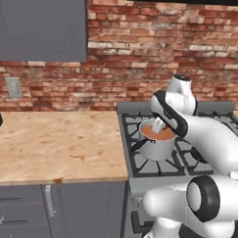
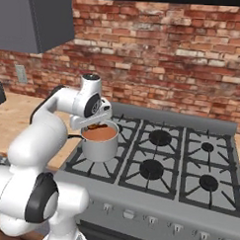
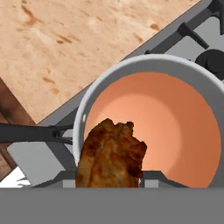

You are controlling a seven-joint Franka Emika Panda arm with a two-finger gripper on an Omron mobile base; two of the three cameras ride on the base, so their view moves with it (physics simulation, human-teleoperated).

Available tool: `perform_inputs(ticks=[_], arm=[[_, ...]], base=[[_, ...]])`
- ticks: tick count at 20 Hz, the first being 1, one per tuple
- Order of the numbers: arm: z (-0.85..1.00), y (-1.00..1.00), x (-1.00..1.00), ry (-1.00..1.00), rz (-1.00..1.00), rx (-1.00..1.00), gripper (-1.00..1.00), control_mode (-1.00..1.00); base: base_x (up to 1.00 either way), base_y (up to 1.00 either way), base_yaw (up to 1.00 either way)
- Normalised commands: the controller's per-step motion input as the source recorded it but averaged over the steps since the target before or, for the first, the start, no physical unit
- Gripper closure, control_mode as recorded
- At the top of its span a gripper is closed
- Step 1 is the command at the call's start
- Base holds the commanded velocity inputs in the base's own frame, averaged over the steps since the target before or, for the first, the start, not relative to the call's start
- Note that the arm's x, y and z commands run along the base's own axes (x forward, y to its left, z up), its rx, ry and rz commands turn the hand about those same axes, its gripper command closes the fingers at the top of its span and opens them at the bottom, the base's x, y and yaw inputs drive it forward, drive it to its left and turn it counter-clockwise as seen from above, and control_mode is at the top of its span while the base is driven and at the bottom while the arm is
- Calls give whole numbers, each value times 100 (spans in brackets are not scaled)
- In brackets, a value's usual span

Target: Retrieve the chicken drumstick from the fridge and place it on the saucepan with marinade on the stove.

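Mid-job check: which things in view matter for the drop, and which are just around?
Job:
reddish-brown chicken drumstick, held in the gripper
shiny steel saucepan
orange-brown marinade
grey gas stove

Just around:
wooden counter
grey wall cabinet
wall outlet

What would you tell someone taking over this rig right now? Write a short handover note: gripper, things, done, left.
Gripper: shut on the drumstick, hovering over the saucepan.
Saucepan: on the stove's front left burner, holding marinade, handle towards the counter.
Done: drumstick fetched and brought over the pan.
Left: lower a little, open the jaws so the drumstick drops into the marinade, then lift clear.
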Motion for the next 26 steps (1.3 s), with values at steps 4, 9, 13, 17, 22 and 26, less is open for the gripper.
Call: perform_inputs(ticks=[4,9,13,17,22,26], arm=[[-1,0,1,0,-3,0,100,-100],[-11,-3,6,0,-2,0,100,-100],[-21,-1,13,0,-1,0,100,-100],[-10,-3,15,0,-1,0,100,-100],[-9,-2,13,0,-1,0,100,-100],[-11,0,18,0,-2,0,-100,-100]], base=[[0,0,0],[0,0,0],[0,0,0],[0,0,0],[0,0,0],[0,0,0]])
